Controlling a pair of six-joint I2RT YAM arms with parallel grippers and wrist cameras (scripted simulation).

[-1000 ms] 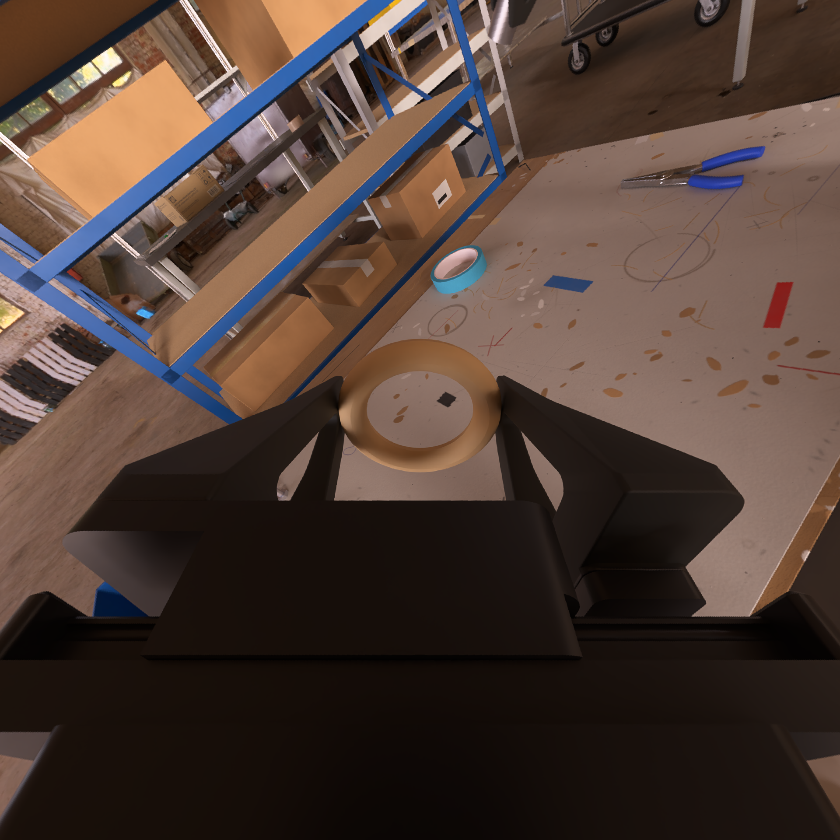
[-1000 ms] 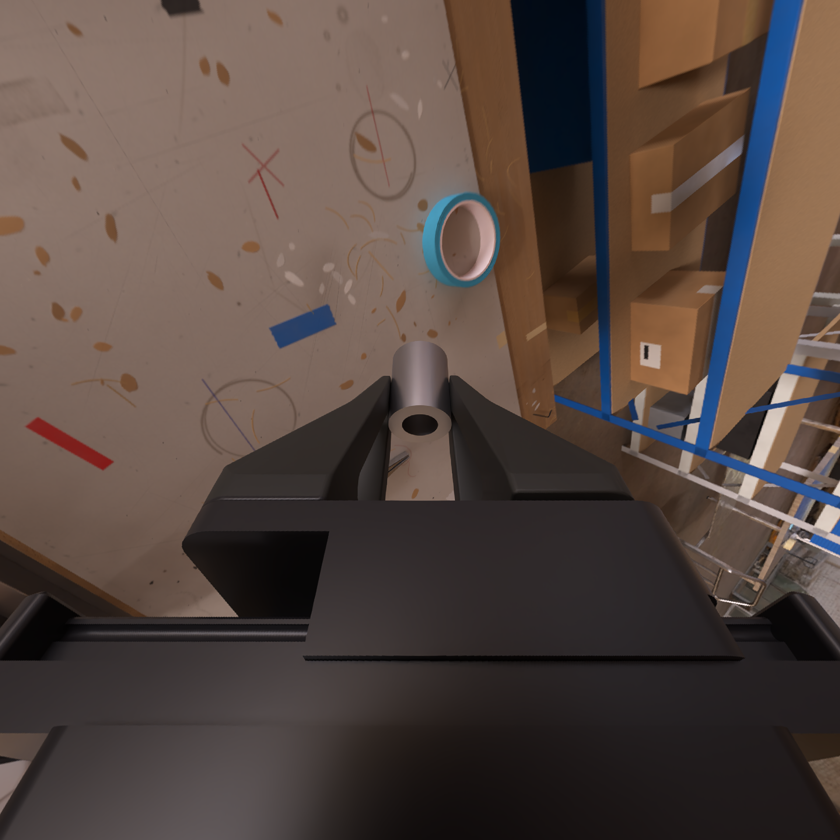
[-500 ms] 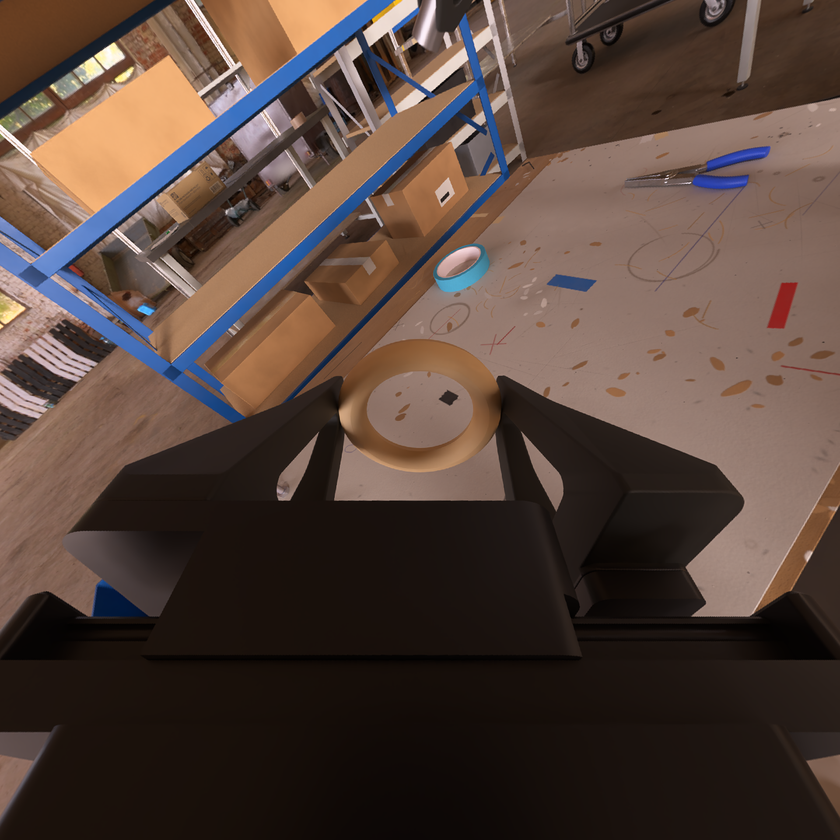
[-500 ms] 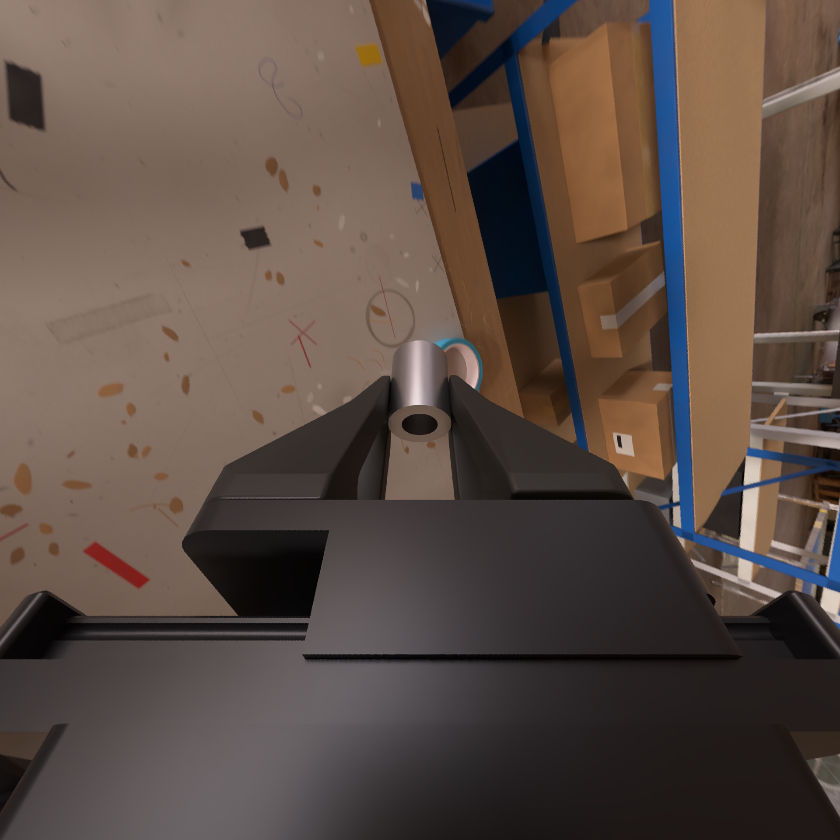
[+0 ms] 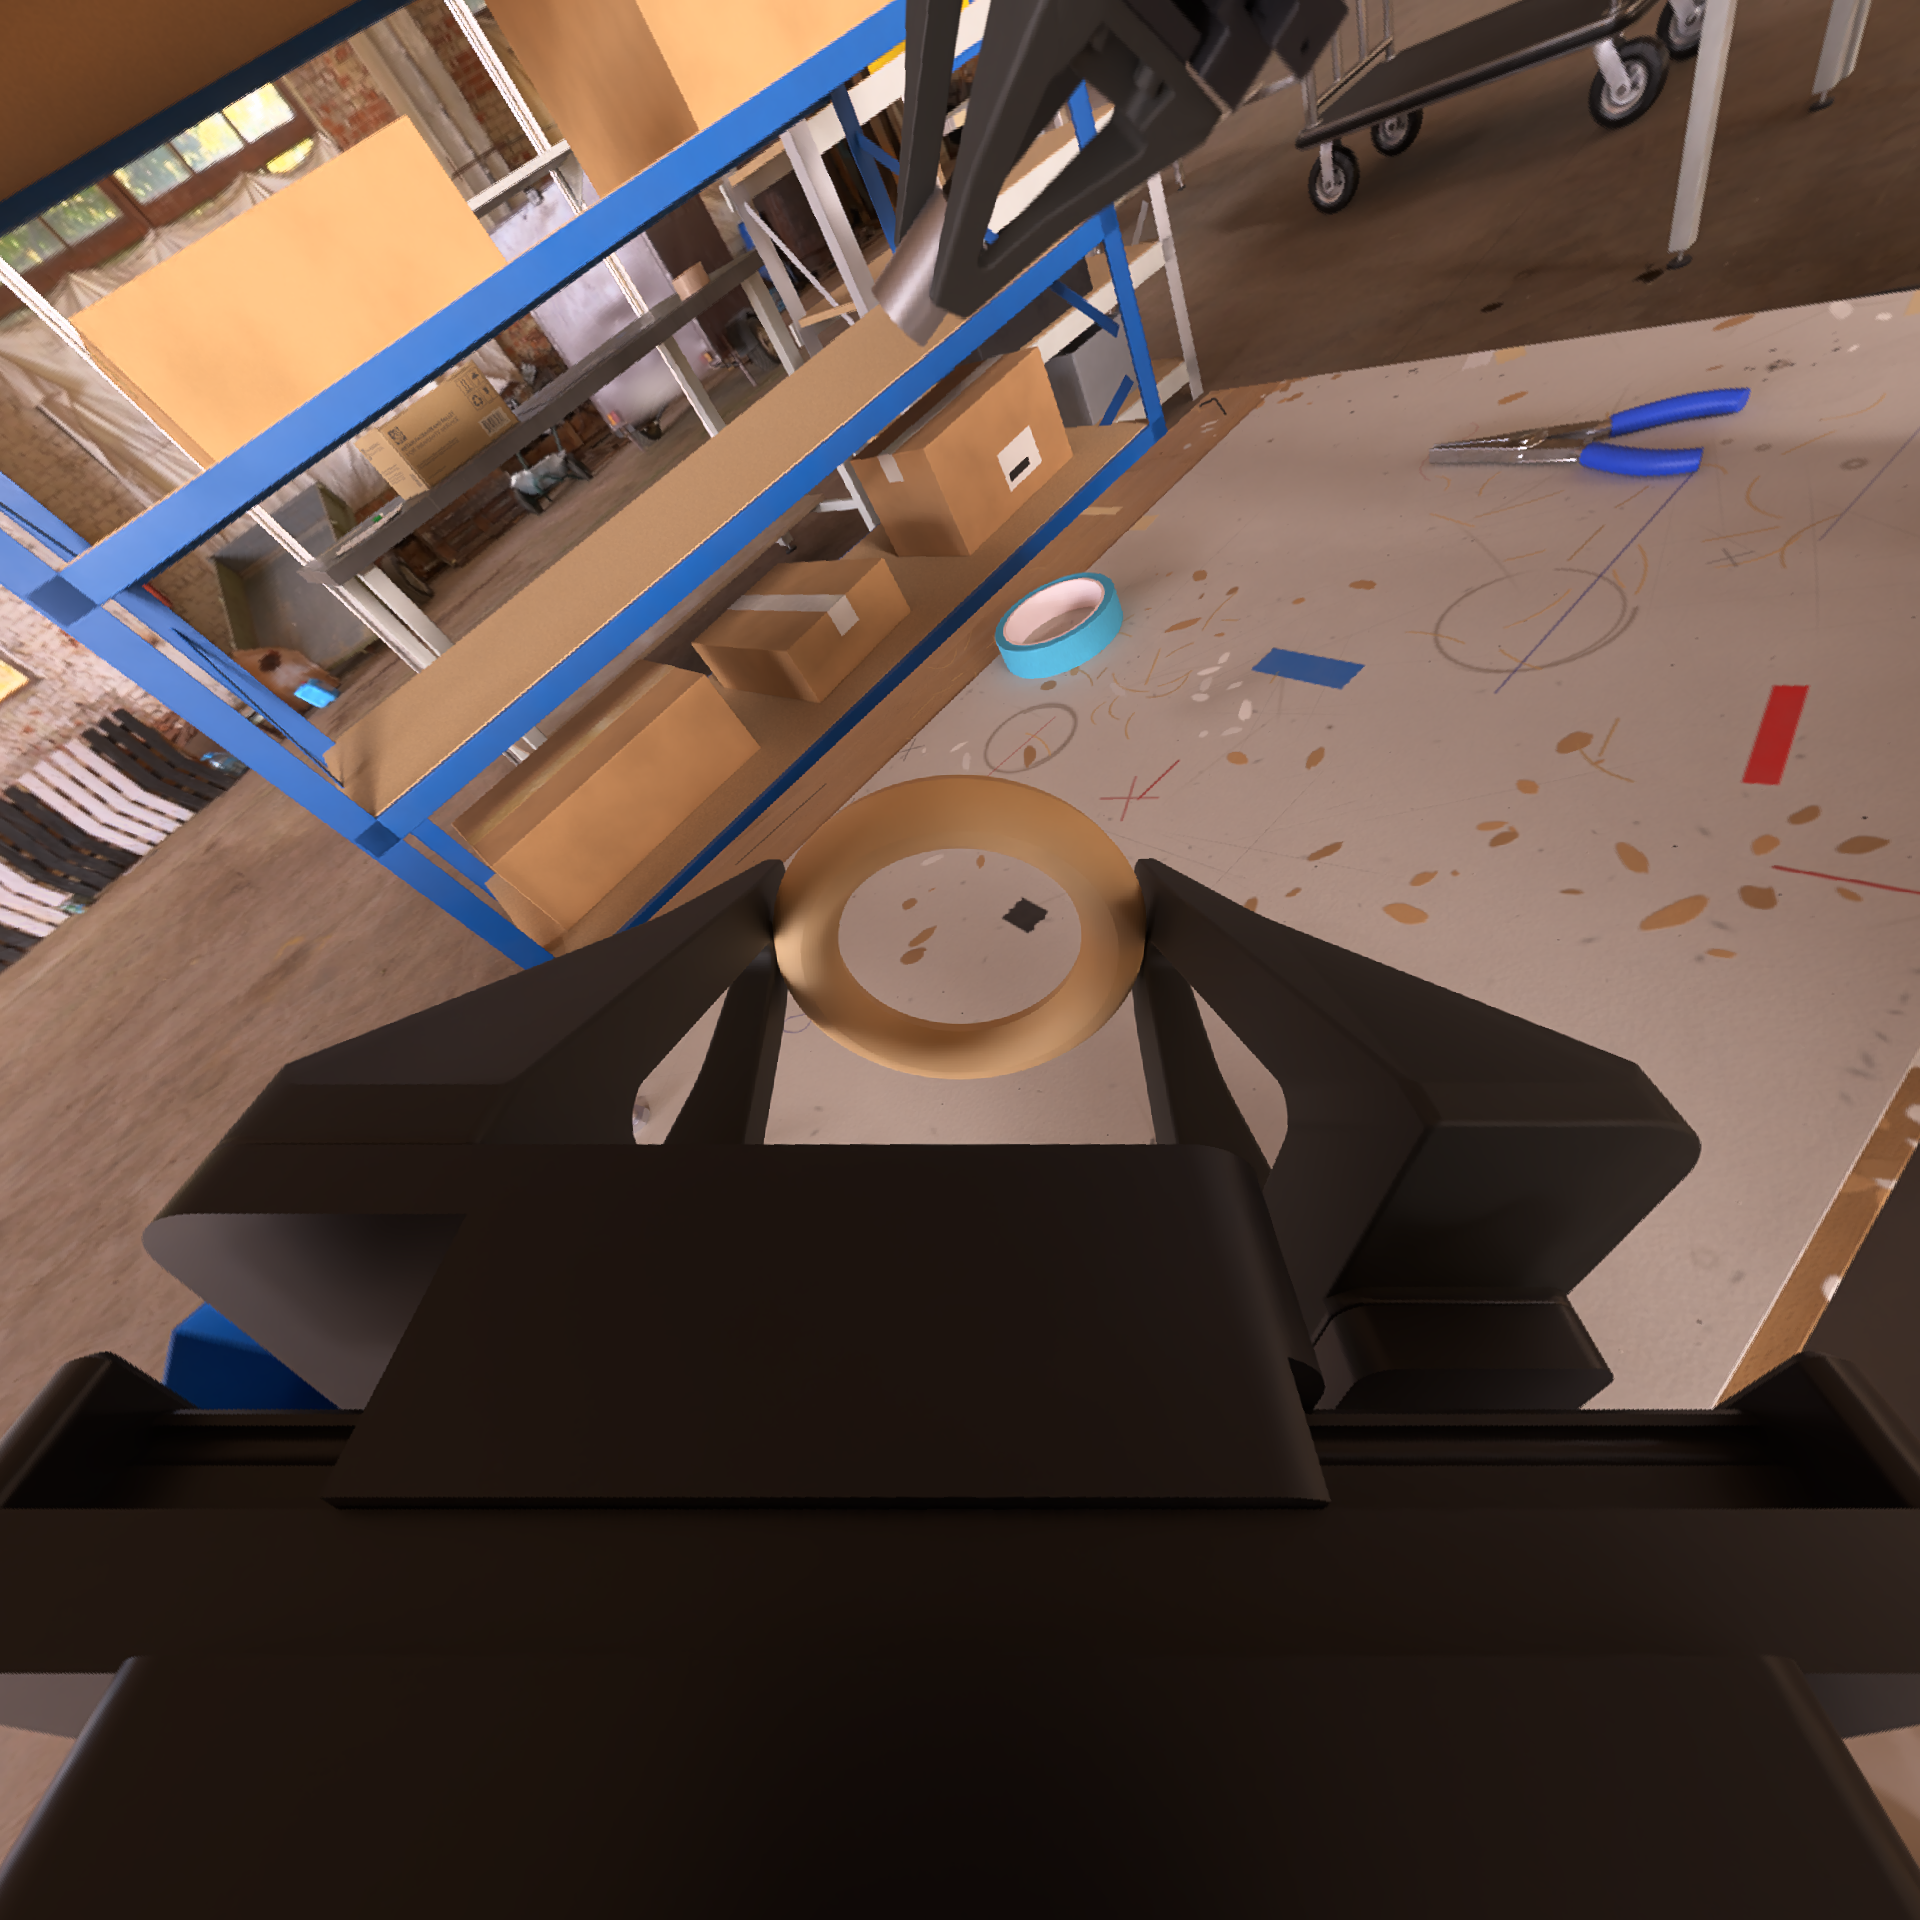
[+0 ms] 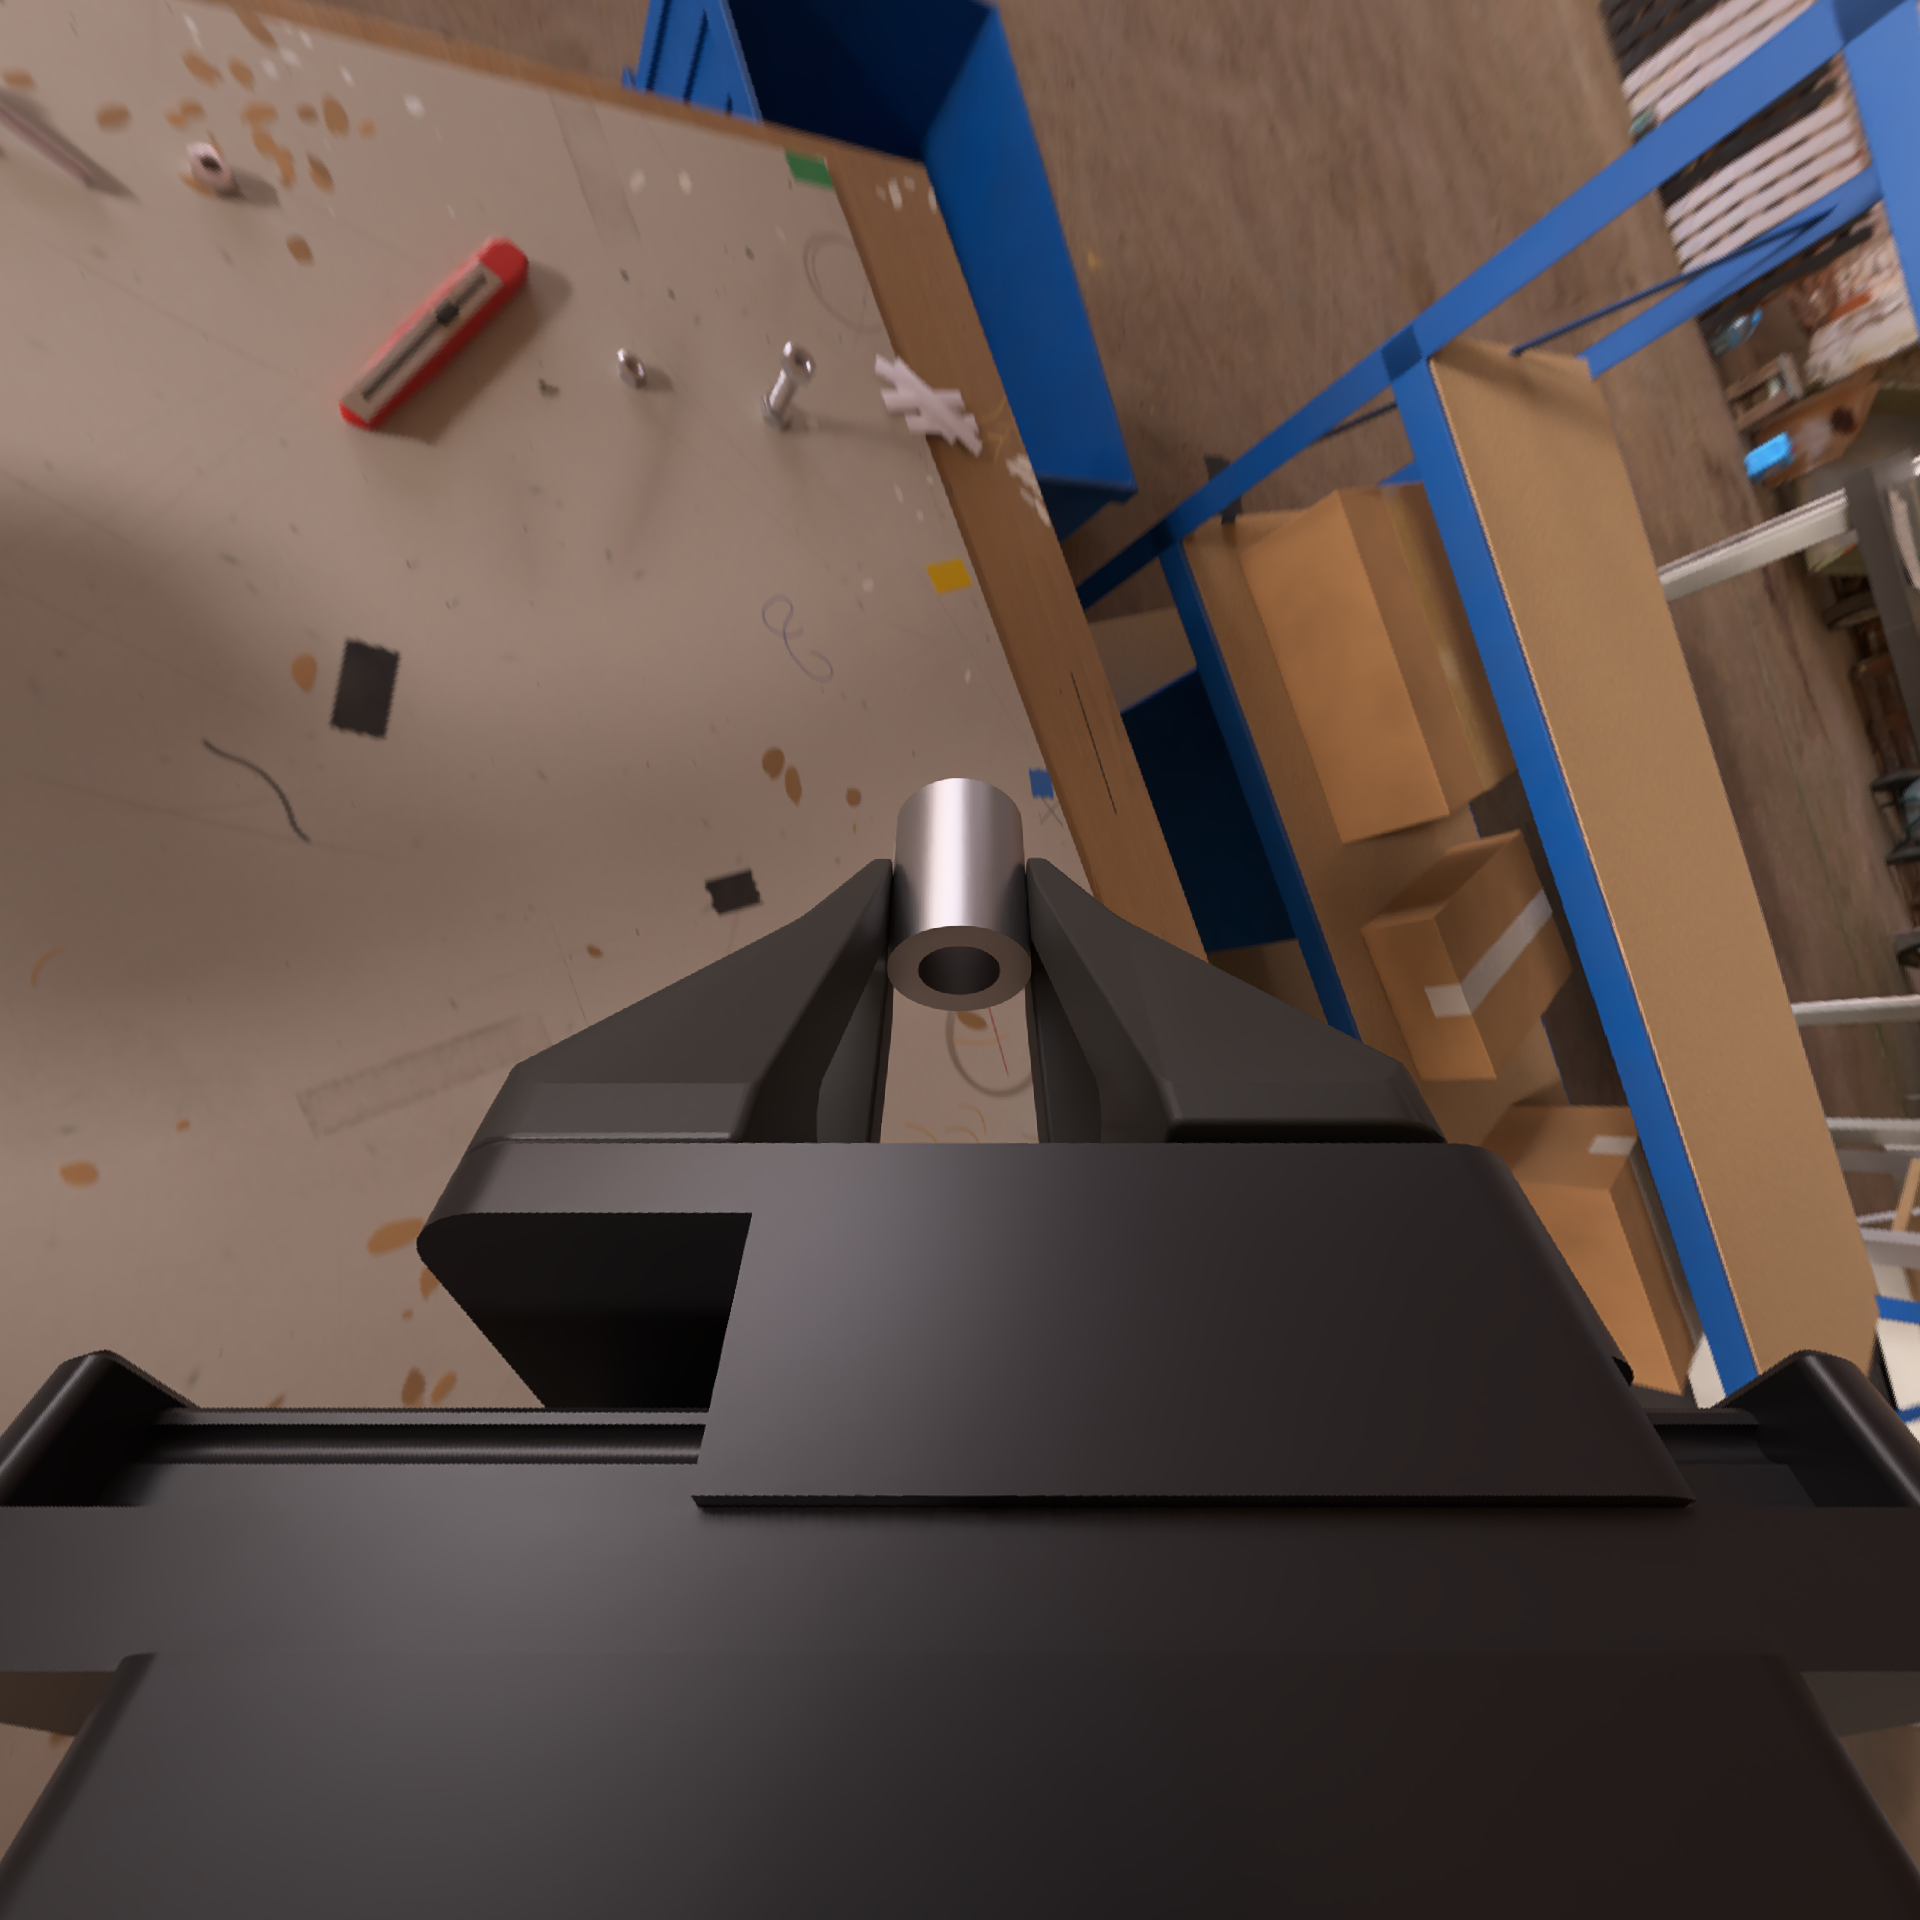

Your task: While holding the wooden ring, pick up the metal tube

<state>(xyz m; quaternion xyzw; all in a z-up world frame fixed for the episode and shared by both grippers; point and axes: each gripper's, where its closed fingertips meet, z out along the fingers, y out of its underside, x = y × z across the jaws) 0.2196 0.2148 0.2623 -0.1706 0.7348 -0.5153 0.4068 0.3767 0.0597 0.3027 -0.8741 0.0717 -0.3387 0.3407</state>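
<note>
The left gripper [image 5: 958,914] is matte black, with wedge-shaped fingers on a flat rail. The right gripper [image 6: 958,935] looks alike, faintly grey-sheened.

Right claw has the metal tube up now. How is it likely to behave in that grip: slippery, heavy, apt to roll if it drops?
The metal tube looks smooth and polished, so it may slide between the right claw's flat fingers. Its thick wall suggests it is probably heavy for its size and rigid. Being round, it would likely roll if dropped onto the table.
</note>
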